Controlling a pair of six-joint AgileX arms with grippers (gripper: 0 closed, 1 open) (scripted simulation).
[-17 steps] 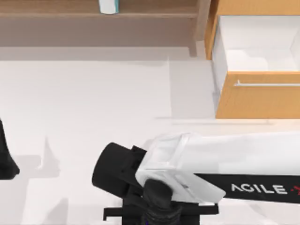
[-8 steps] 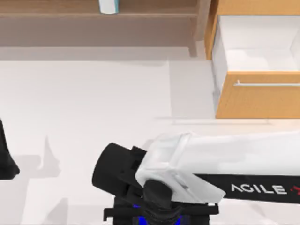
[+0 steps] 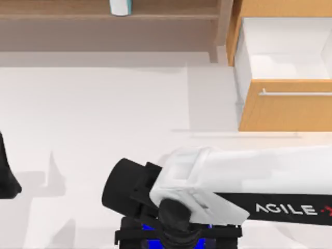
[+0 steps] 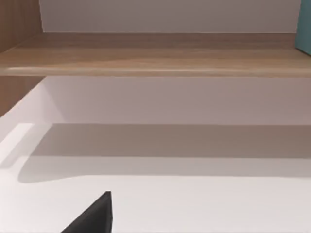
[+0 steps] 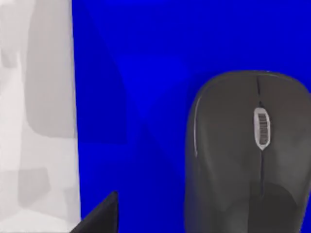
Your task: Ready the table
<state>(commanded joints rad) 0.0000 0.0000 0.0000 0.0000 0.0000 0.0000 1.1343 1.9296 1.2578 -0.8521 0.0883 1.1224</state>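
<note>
A: Top view, item one: the very wide, flat, plain white matte table (image 3: 93, 114). Where does it lie?

B: It spreads out in front of the brown wooden shelf (image 3: 78, 10) and beside the light-orange wooden drawer cabinet with a metal bar handle (image 3: 285, 106), whose drawer stands pulled open, likely to take or give up something.

A: Item two, the right arm?

B: White and black, marked AgileX, reaching across the table's near edge, well apart from the shelf. Its right gripper (image 3: 174, 236) hangs over a flat bright-blue mat (image 5: 146, 97) lying on the table. Whether the fingers are apart or together I cannot tell.

A: Anything on the mat?

B: A dark grey computer mouse with a pale scroll wheel (image 5: 248, 155), resting flat. I judge the gripper is placed above it to deal with mouse or mat.

A: Item three, the left arm?

B: Parked at the table's left edge, facing the shelf, where a teal object (image 4: 304, 26) stands.
</note>
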